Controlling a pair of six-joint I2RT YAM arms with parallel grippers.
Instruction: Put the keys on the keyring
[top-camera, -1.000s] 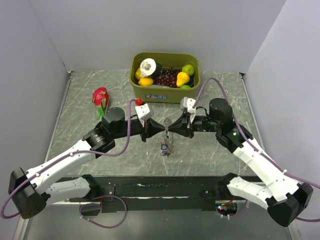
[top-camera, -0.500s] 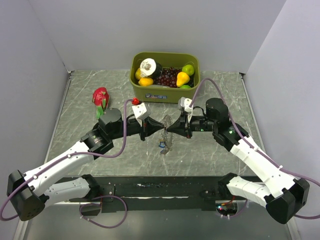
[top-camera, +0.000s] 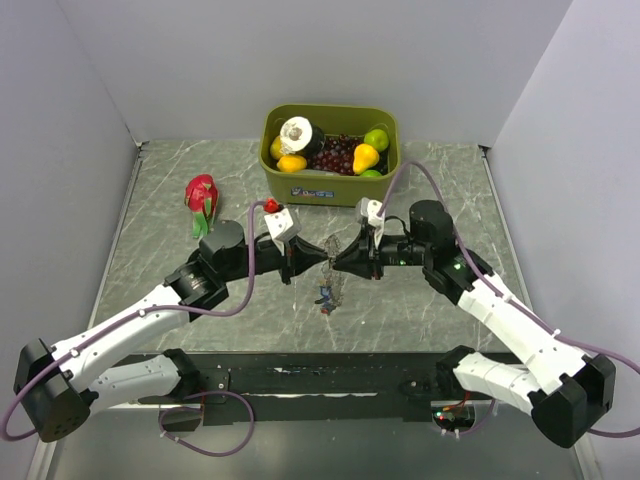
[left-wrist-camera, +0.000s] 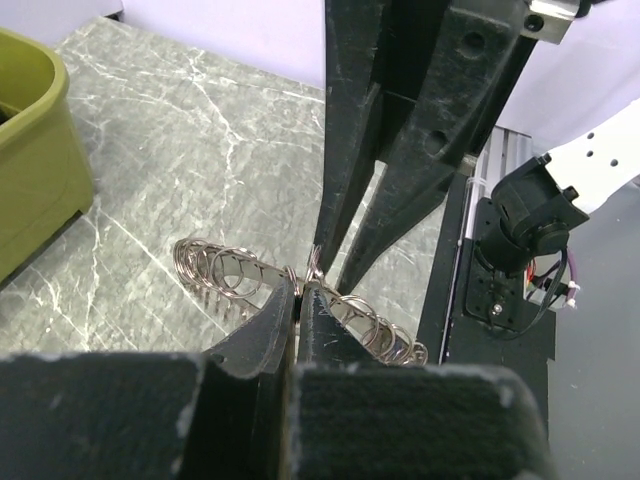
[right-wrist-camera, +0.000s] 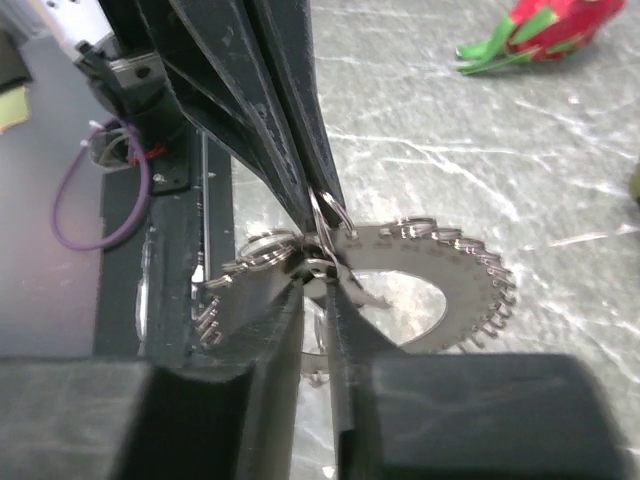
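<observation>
The left gripper (top-camera: 322, 262) is pinching shut on the coiled rim of the keyring (top-camera: 334, 250). The right gripper (top-camera: 342, 262) is opening at the same rim from the opposite side, the 2 sets of tips nearly touching. The keyring is standing on edge between them, over the middle of the table (top-camera: 150, 200). The keys (top-camera: 326, 296) are bunching in 1 small cluster just below it. The table is showing grey marbled stone with white veins. An olive bin (top-camera: 350, 193) of toy fruit is sitting at the far edge, with a red toy dragon fruit (top-camera: 201, 195) to its left. 3 pale walls (top-camera: 300, 50) are enclosing the table.
</observation>
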